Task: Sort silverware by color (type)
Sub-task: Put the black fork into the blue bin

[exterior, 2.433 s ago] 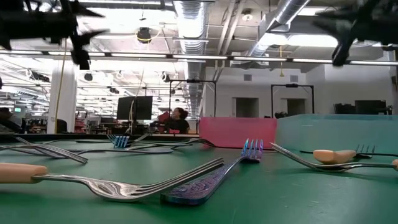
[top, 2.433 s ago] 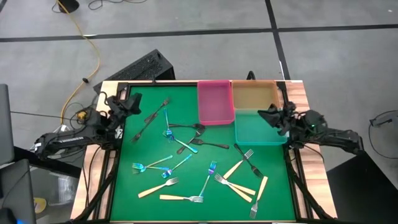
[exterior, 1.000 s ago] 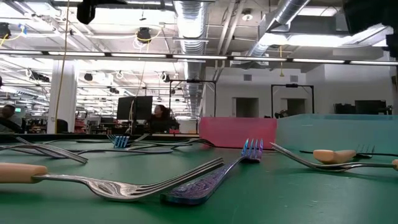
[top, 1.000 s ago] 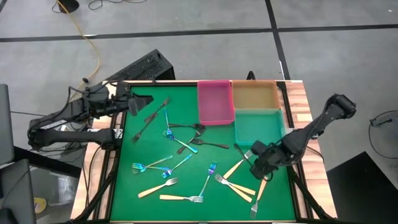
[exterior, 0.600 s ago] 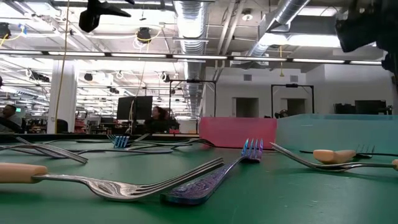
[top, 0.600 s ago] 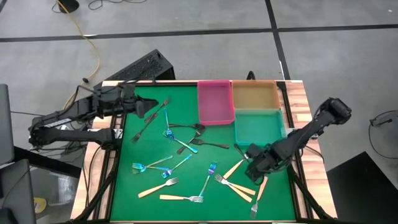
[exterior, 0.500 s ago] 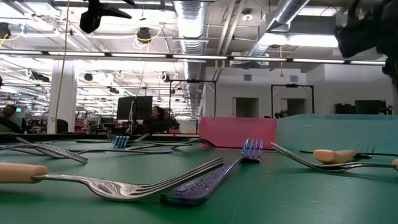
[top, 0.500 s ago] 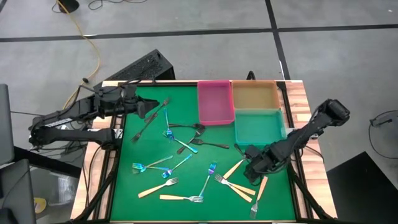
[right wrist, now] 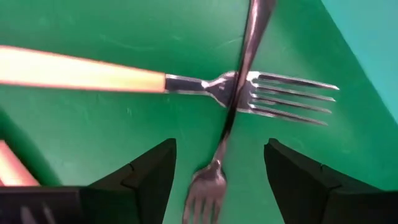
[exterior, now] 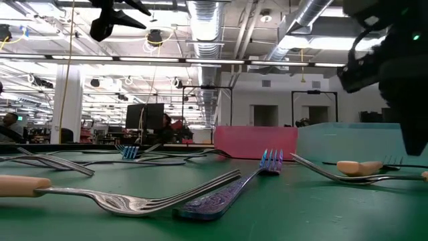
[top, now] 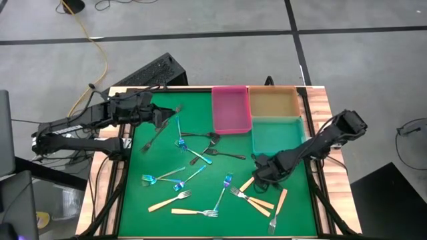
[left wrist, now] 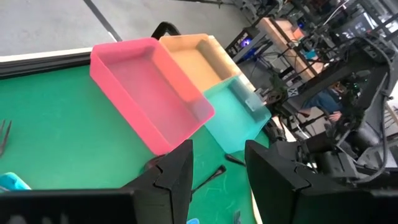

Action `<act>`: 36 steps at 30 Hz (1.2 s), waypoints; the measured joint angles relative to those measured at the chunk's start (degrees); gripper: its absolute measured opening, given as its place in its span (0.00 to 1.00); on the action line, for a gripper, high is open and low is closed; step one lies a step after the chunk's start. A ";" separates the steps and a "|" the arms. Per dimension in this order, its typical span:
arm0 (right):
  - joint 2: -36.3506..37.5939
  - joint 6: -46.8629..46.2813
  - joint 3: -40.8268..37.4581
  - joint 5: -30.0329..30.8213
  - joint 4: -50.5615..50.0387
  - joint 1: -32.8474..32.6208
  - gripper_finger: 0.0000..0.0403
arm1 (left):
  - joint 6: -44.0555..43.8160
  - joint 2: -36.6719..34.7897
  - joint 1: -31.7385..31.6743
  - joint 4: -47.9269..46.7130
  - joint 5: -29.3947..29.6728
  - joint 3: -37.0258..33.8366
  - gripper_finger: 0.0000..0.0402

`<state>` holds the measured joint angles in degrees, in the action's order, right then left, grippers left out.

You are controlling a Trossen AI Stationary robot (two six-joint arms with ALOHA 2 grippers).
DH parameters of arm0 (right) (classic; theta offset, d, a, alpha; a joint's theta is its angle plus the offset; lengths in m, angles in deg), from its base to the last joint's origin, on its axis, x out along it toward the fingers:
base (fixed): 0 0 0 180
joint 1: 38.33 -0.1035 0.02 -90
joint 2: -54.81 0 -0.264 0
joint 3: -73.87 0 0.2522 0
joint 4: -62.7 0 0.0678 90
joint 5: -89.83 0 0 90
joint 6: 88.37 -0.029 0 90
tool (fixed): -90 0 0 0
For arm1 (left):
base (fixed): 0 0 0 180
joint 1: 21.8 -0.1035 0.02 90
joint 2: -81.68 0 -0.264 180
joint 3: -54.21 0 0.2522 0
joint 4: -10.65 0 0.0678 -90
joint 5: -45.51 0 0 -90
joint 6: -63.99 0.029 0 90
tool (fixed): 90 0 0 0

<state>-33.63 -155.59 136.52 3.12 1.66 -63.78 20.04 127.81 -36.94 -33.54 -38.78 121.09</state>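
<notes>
Several forks lie scattered on the green mat (top: 200, 100): black ones, shiny blue ones and silver ones with tan handles. My right gripper (top: 259, 172) is open and points down, low over a black fork (right wrist: 249, 37). That fork lies across a tan-handled fork (right wrist: 93, 73). The black fork's tine end (right wrist: 202, 198) shows between the two fingers, which stand apart from it. My left gripper (top: 162, 118) hangs open and empty high over the mat's far left part, above another black fork (top: 155, 132).
Three bins stand at the mat's far right: pink (top: 231, 109), orange (top: 272, 101) and teal (top: 277, 137), the teal one close beside my right arm. Blue forks (top: 180, 141) lie mid-mat, tan-handled ones (top: 193, 212) near the front edge.
My right gripper has come down toward the mat and shifted toward the table's front, ending over the black fork beside the teal bin. My left gripper has reached a little farther toward the right over the mat. No fork has moved.
</notes>
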 joint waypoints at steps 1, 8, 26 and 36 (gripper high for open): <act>0.19 -0.11 -1.35 -0.59 1.58 0.32 0.66 | 0.00 0.00 0.00 -0.20 0.01 0.00 0.32; 1.89 -2.97 -7.48 -1.67 6.98 0.27 0.66 | 0.00 -0.02 0.00 -1.13 0.04 0.00 0.32; 1.68 -6.25 -7.28 -3.94 7.07 0.08 0.06 | 0.07 -0.02 -0.02 -1.21 0.72 0.00 0.32; 1.35 -4.37 -2.14 -5.62 3.39 -0.08 0.07 | 0.07 -0.02 0.00 -1.63 0.74 0.00 0.32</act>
<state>-32.28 -159.96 134.38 -2.50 5.05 -63.86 20.11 127.79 -36.94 -35.17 -38.04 121.09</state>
